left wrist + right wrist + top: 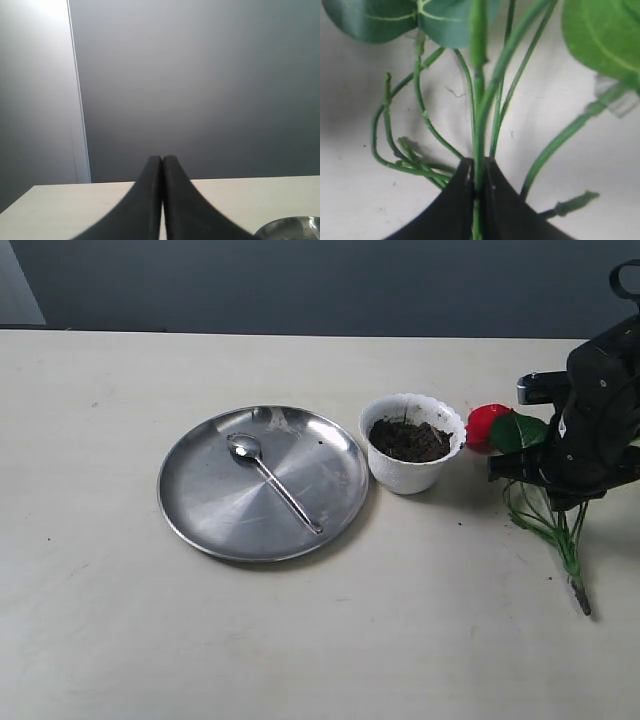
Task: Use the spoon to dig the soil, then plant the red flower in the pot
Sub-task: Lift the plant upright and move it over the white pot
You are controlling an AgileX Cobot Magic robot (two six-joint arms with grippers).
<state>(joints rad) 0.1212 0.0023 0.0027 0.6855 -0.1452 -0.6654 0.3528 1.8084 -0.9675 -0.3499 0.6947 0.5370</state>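
L fingers (162,172) closed; R fingers (492,192) pinched.

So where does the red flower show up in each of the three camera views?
Exterior view: the red flower lies at the right edge, just right of the white pot, stems trailing toward the near side under the right tool.
Left wrist view: not in it; only the shut left tool and the steel plate's rim.
Right wrist view: its green stems and leaves fill the picture, one stem pinched.
Shared landmark: the pale table.
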